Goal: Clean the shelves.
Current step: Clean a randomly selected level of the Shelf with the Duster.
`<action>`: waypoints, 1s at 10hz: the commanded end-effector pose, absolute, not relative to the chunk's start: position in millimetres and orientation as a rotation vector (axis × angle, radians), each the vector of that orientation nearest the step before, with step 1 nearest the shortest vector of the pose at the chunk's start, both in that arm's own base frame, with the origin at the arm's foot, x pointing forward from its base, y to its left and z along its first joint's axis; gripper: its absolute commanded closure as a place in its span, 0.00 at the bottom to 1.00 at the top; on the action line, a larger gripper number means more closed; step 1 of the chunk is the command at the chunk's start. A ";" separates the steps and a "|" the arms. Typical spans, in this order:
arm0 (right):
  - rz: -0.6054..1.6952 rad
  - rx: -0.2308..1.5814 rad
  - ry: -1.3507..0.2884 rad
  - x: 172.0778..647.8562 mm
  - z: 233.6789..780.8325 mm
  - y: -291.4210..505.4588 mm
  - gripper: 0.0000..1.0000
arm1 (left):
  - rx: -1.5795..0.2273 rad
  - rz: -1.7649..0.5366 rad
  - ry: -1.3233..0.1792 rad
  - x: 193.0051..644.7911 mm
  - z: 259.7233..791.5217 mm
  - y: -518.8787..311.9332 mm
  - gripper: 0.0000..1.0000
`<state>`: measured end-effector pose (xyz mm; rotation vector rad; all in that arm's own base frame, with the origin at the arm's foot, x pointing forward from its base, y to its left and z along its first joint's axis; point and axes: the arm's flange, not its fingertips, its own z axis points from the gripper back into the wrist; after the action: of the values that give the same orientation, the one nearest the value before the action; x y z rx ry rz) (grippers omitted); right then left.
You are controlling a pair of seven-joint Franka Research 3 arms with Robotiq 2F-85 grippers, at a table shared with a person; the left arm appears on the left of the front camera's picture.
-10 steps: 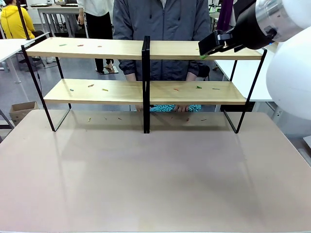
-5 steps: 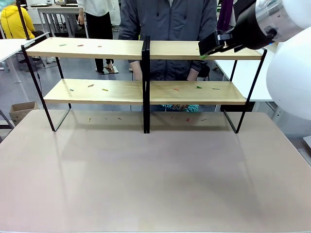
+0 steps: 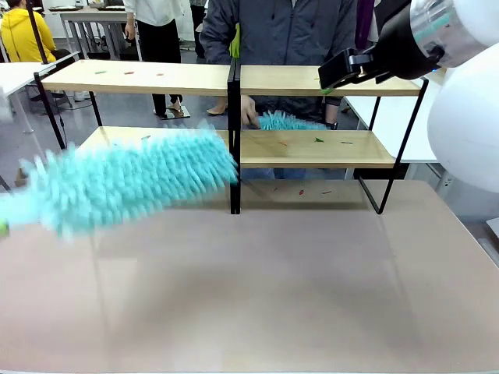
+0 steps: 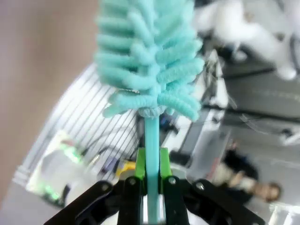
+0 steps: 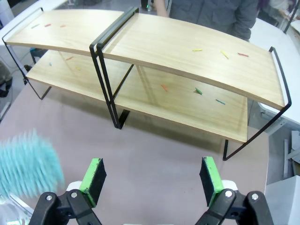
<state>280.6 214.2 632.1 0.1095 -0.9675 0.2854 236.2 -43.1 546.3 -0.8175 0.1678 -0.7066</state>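
Right wrist view: shelves (image 5: 187, 51) beyond spread jaws.

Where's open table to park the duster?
Bare: the table in front of the shelves, from the central upright to the right legs. Crowded: the left half, where the left end effector holds its duster, and the lower right board, where the person holds a duster.

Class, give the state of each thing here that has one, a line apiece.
Left gripper: shut on the handle of the teal duster.
Right gripper: open, empty.
Teal duster: held, blurred.
Shelves: upright, coloured scraps on both boards.
Person's duster: held by a hand, at the lower board.
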 end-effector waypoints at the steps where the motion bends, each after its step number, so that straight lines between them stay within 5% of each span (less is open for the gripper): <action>1: 0.285 0.108 -0.970 280.8 631.8 214.1 0.00 | -0.564 -0.985 0.273 223.9 506.7 -68.9 0.87; 2: 0.285 0.108 -0.970 280.8 631.8 214.1 0.00 | -0.393 -0.829 0.109 231.5 496.0 -77.9 0.87; 3: 0.285 0.108 -0.970 280.8 631.8 214.1 0.00 | -0.706 -0.822 0.265 223.5 520.8 -65.5 0.87; 6: 0.285 0.108 -0.970 280.8 631.8 214.1 0.00 | -0.510 -0.945 0.269 214.5 491.6 -101.2 0.87; 8: 0.285 0.108 -0.970 280.8 631.8 214.1 0.00 | -0.426 -1.008 0.405 232.4 464.8 -155.5 0.87; 10: 0.285 0.108 -0.970 280.8 631.8 214.1 0.00 | -0.493 -0.923 0.268 235.5 457.1 -206.9 0.87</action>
<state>280.7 214.3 632.1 0.1096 -0.9670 0.2855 224.1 -187.2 452.7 -0.4520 0.3457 -0.9898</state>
